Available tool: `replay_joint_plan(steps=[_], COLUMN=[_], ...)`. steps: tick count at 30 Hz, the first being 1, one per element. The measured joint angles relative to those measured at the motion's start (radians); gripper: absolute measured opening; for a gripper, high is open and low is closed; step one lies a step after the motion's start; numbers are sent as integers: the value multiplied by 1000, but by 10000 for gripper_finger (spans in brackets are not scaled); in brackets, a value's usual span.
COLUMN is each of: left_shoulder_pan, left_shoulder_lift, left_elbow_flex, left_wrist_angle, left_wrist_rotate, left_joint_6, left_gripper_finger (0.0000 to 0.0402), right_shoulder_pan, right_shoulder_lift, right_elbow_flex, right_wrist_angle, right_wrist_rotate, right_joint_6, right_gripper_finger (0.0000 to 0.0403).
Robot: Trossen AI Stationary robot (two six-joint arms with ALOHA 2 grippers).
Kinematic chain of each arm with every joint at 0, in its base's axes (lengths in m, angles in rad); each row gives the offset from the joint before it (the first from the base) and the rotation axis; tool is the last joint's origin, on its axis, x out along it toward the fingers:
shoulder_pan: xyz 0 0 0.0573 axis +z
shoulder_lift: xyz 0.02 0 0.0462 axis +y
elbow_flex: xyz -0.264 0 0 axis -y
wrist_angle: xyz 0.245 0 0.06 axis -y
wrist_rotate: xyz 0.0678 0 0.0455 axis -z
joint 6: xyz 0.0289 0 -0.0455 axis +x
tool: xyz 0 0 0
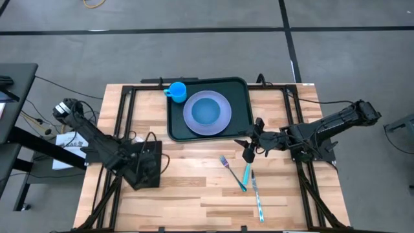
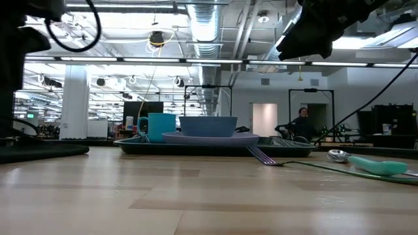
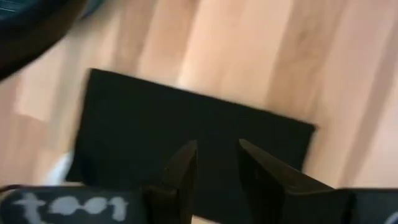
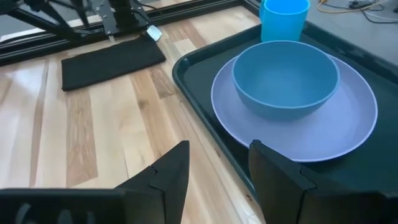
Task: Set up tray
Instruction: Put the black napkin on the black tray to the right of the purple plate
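Nearest the front edge of the pale wooden plank worktop [image 1: 194, 194] lie a knife with a light blue handle [image 1: 257, 197] and, just beside it, a spoon with a teal handle [image 1: 246, 176] whose far end lies under the right tool. An iridescent metal fork [image 1: 231, 171] rests alongside, its tines toward the tray.

Left tool [image 3: 216, 163]: its two dark fingers stand slightly apart with a narrow gap, pinching nothing, directly over a small flat black rectangular cloth [image 3: 186, 137] lying on the worktop's left part.

Right tool [image 4: 217, 163]: its fingers are spread, gripping nothing, above the worktop just off the tray's near right corner, over the cutlery.

Farther back, at the centre of the worktop's far edge, sits the large dark green-black rectangular plastic tray [image 1: 242, 103] with rounded corners and a raised rim. On it rests a round lavender plate [image 1: 224, 118] carrying a blue bowl [image 1: 207, 110]; a bright blue cup [image 1: 177, 91] stands upright in the tray's far left corner.

Beyond the worktop, the low view shows a person [image 2: 302, 122] in the room.
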Motion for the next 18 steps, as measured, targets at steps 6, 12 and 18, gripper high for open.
replay_joint_plan(steps=[6,12,18], left_shoulder_pan=[-80,-113,-129], left_shoulder_lift=[64,208,302], left_elbow_flex=[-35,-36,-36], left_wrist_angle=[97,215,327], left_wrist_rotate=[32,203,289], left_joint_6=[-74,-44,5], left_gripper_finger=[100,100,100], right_shoulder_pan=[6,6,6], right_shoulder_lift=[0,0,0], right_elbow_flex=[0,0,0], right_wrist_angle=[-1,-5,-8], right_wrist_rotate=[2,2,2], right_joint_6=[-1,-2,-2], right_gripper_finger=[154,154,154])
